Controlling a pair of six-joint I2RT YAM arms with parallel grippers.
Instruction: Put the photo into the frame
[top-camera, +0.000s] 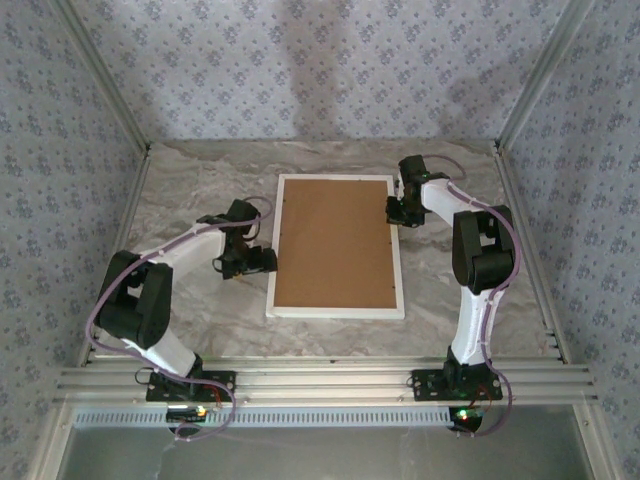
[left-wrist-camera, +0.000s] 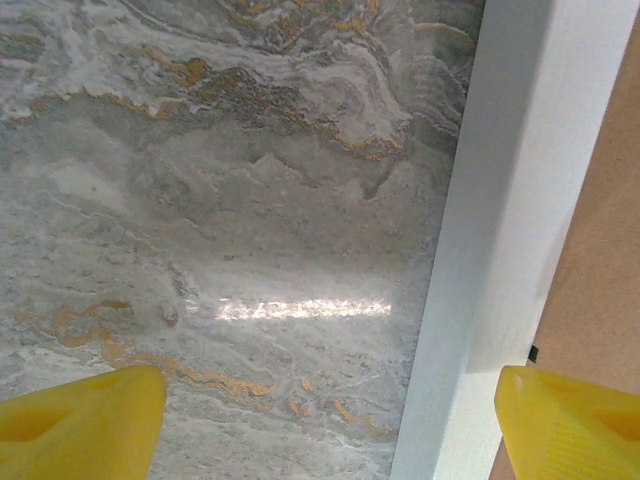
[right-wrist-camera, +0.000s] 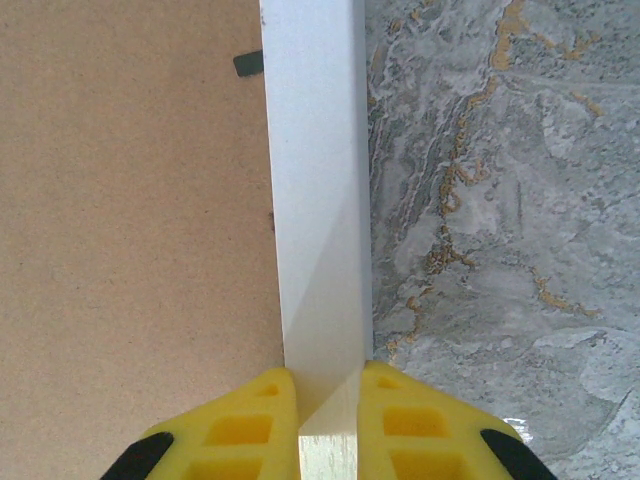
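We see the frame (top-camera: 335, 312) — a white rectangle with thin, flat moulding — lying flat at the middle of the grey marbled table (top-camera: 180, 200), its long sides running from the near edge toward the far one. A plain brown backing board (top-camera: 335, 245) fills its opening, with a small dark tab at the board's edge. Close up, the moulding is smooth and matte. Its right rail sits pinched between the yellow fingers of the right gripper (right-wrist-camera: 328, 390).
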